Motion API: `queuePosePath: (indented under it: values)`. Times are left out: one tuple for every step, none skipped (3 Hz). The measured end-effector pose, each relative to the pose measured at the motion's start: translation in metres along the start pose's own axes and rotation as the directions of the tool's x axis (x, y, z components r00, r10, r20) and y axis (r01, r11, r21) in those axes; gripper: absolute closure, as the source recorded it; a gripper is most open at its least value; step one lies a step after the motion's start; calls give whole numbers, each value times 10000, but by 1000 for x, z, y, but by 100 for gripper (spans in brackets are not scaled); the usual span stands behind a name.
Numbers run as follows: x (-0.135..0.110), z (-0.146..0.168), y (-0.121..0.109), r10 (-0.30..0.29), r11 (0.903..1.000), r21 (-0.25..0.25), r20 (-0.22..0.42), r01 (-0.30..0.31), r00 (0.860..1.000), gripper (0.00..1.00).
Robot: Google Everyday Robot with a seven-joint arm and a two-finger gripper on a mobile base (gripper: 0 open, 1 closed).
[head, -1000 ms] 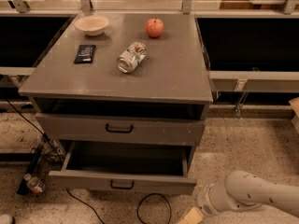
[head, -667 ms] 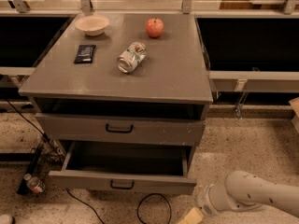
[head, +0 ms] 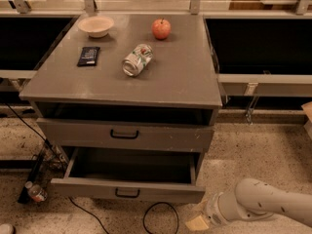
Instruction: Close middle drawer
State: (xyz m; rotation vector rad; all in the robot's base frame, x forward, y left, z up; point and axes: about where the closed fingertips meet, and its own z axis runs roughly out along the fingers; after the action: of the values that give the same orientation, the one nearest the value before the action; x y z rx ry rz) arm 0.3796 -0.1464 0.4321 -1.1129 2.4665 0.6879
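Observation:
The middle drawer is pulled well out of the grey cabinet, and its dark inside looks empty. Its flat front carries a small black bar handle at the centre. Above it, a taller drawer front with a wider handle is pushed in. My gripper hangs low at the bottom right, just off the open drawer's right front corner and near the floor. The white arm runs in from the right edge.
On the cabinet top lie a bowl, a red apple, a tipped can and a black packet. A black cable loops on the floor before the drawer. A small bottle lies at the left.

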Motion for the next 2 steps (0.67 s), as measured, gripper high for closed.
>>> queuePosePath:
  values:
    - [0, 0, 0, 0, 10000, 0, 0, 0, 10000, 74]
    - [-1, 4, 1, -25, 10000, -62, 82, 25, 10000, 100]
